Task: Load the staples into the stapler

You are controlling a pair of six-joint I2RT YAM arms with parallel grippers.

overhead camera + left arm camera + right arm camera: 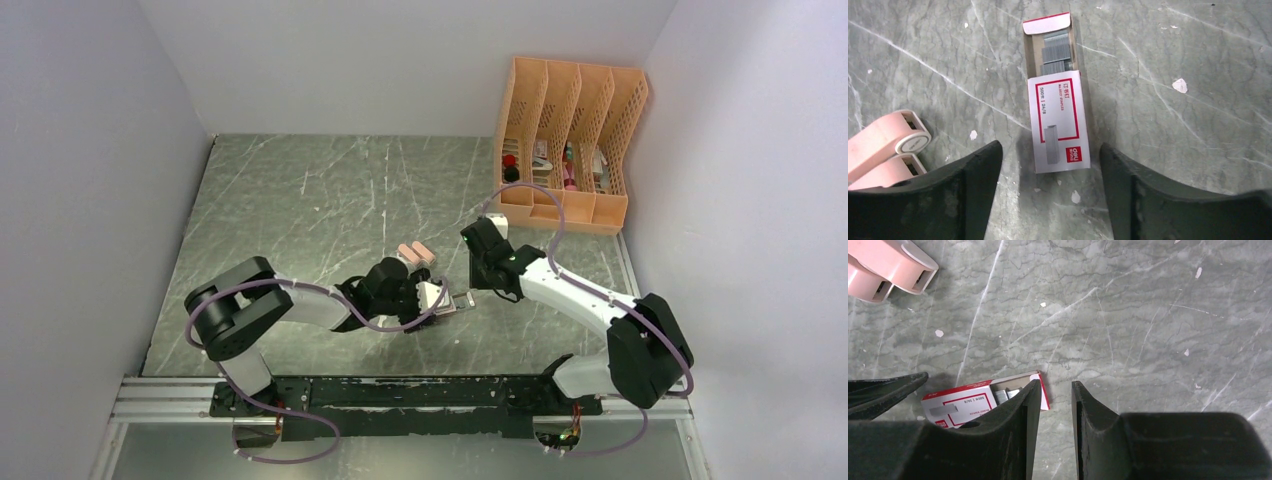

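The staples' red-and-white box [1058, 120] lies flat on the grey marble table, its inner tray slid out at the far end with silvery staple strips [1055, 50] showing. My left gripper [1049, 149] stands open around the box's near end, neither finger touching it. In the right wrist view the same box [960, 402] lies at lower left, partly hidden behind my right gripper's left finger. My right gripper [1053, 387] is open a little, over bare table beside the box's open end. Two salmon-pink mini staplers [888, 140] lie side by side to the left.
From above, the pink staplers [415, 252] lie just beyond both grippers at the table's middle. A peach slotted desk organizer [565, 140] with small items stands at the back right corner. White walls close in the left, back and right sides.
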